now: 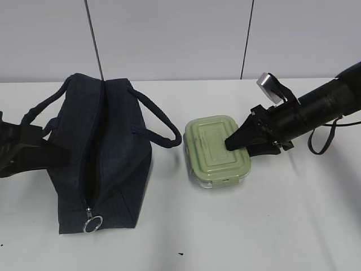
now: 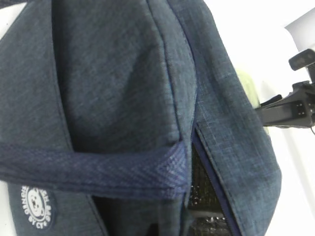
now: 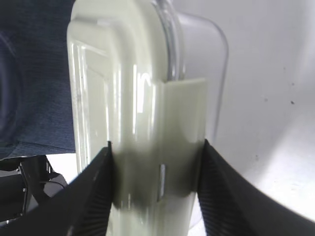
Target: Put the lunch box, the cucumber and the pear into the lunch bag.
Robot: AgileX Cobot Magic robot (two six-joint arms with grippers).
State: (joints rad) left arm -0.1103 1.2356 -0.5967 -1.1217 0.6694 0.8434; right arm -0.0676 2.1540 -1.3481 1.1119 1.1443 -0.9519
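Patch on lunch bag: round white logo, txt unreadable.

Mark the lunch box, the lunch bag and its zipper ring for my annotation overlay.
lunch box (image 1: 210, 148): exterior view, on its sage-green lid.
lunch bag (image 1: 121, 164): exterior view, on the navy fabric side panel.
zipper ring (image 1: 93, 224): exterior view, on the silver ring at the bag's near end.

Prob. lab: bare white table.
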